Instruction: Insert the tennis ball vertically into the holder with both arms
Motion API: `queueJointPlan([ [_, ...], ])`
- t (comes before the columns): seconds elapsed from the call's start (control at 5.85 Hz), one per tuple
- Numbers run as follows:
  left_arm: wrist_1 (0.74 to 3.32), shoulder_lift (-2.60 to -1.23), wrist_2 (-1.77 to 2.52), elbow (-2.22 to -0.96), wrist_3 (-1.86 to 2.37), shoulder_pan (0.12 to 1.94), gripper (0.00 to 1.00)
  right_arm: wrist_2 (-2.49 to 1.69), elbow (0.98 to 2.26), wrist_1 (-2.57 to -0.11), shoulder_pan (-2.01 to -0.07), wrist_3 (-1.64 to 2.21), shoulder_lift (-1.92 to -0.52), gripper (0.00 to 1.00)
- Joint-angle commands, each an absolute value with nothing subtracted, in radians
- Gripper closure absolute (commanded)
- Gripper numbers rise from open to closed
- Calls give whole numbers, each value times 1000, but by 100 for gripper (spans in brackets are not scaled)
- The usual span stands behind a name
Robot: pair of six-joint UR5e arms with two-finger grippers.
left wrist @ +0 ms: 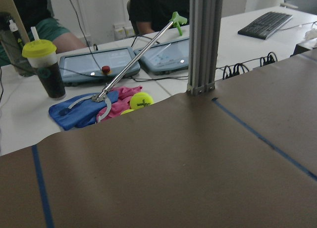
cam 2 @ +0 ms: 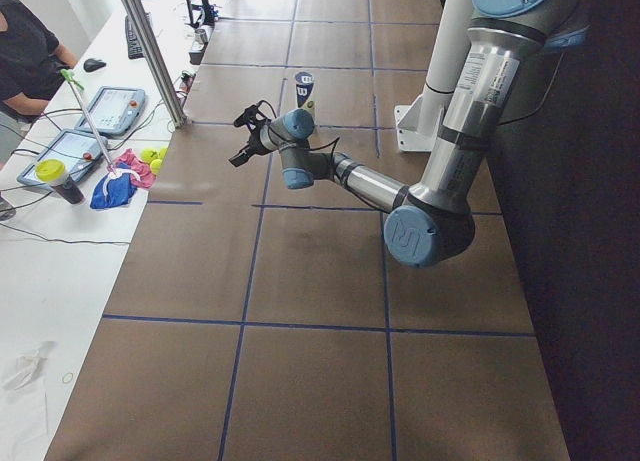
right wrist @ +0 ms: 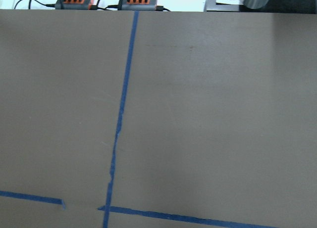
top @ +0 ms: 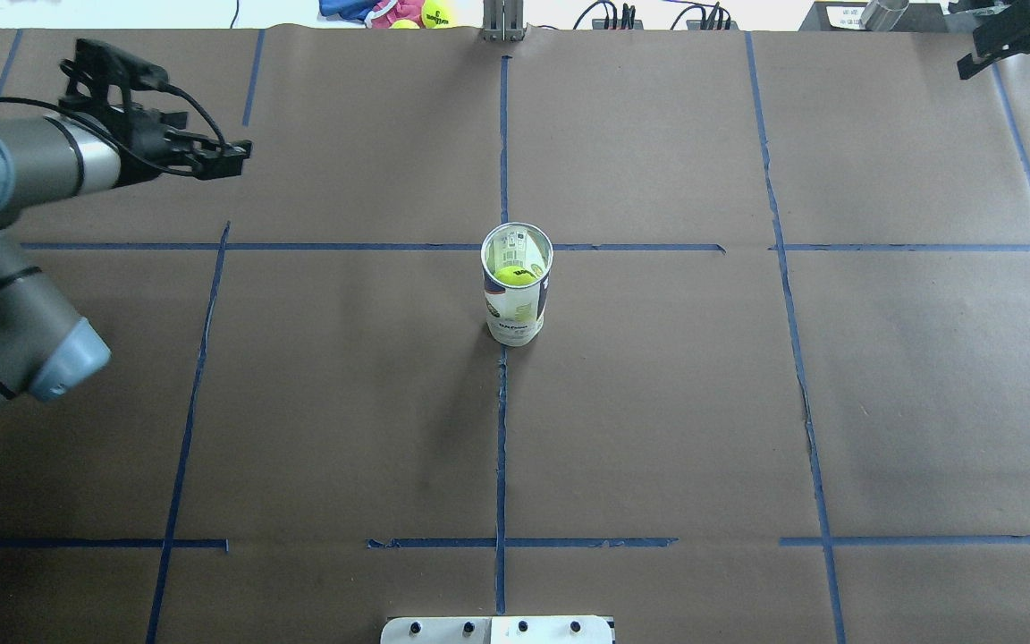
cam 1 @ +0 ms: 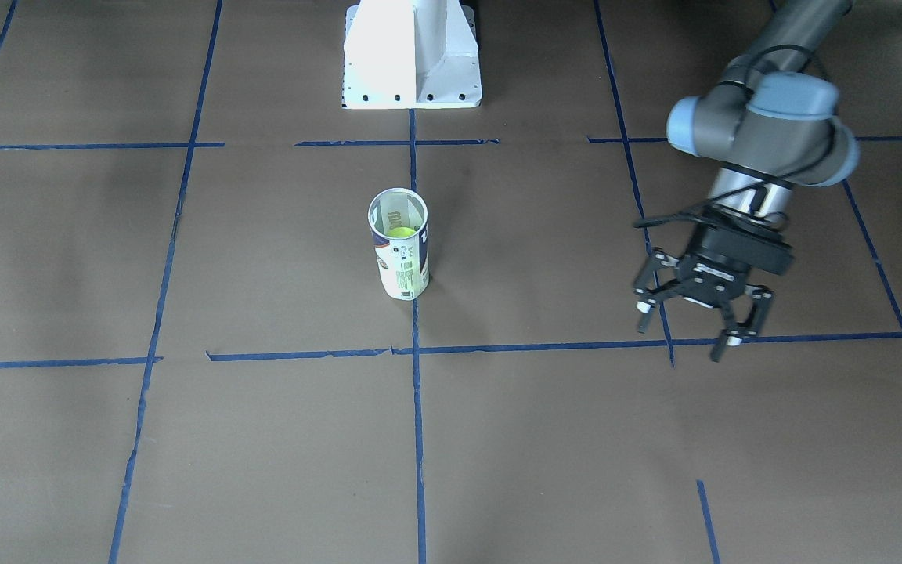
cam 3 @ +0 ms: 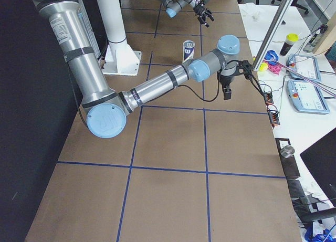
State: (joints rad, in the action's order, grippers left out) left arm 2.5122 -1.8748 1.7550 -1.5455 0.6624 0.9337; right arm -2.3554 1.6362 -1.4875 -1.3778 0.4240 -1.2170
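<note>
Table [cam 1: 263, 258]: brown paper, gridded with blue tape [cam 1: 416, 423]; white pedestal [cam 1: 412, 55] at the robot's edge.
Can [cam 1: 400, 247]: upright at centre on a tape line, mouth open.
Ball [cam 1: 400, 232]: inside the can, low down.
Left gripper [cam 1: 680, 337]: fingers spread, empty, above the table, well apart from the can.
Right gripper [top: 1007, 55]: at the far corner, fingers look spread, empty.
Desk beyond: post [left wrist: 204, 40], two pendants [left wrist: 94, 65], lidded cup [left wrist: 43, 65], cloths [left wrist: 79, 112], spare balls [left wrist: 141, 100], keyboard [left wrist: 267, 24].

L claw [cam 1: 690, 325] spread, empty — R claw [top: 1011, 46] spread too, empty; the two well apart.
</note>
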Motion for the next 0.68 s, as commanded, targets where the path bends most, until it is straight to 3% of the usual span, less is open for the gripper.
queueJointPlan([
  [0.0, 2254, -1850, 2159, -1540, 646, 1215, 1, -2356, 1588, -1488, -1463, 286, -1285, 0],
  [0.34, 2120, -1768, 2265, -1549, 373, 1384, 1, -2356, 1552, -1496, -1494, 204, -1363, 0],
  [0.51, 1929, -1755, 2281, -1568, 183, 1469, 0, -2356, 1543, -1573, -1517, 107, -1365, 0],
])
